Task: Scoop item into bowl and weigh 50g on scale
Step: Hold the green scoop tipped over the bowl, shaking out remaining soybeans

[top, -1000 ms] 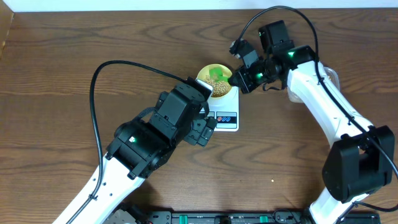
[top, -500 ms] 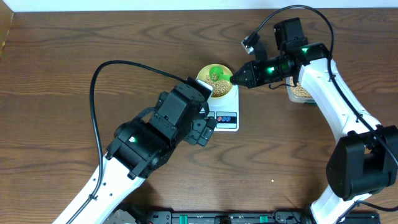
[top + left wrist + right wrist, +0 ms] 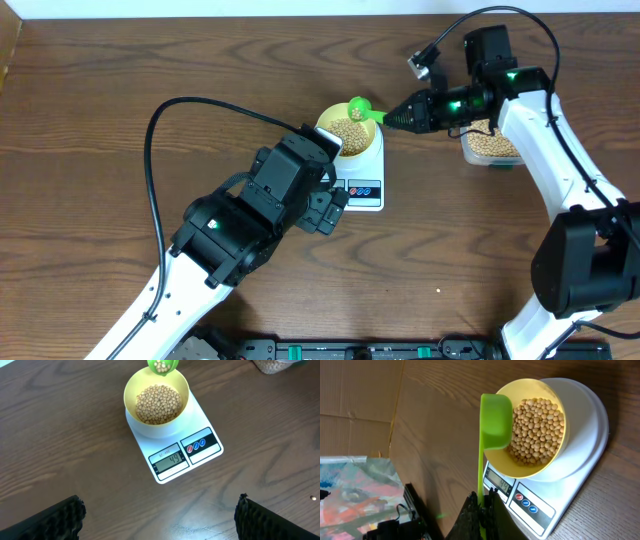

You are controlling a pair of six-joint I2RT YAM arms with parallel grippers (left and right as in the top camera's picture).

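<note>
The bowl, filled with beans, sits on the scale near the middle of the table, display reading 49. The right gripper is clamped on a green scoop, its cup over the bowl's rim. The left gripper hangs spread wide and empty, the scale beyond its fingertips

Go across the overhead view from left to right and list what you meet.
left arm → scale → right gripper → clear tub. The bowl and green scoop overlap the scale, so they are left out.
</note>
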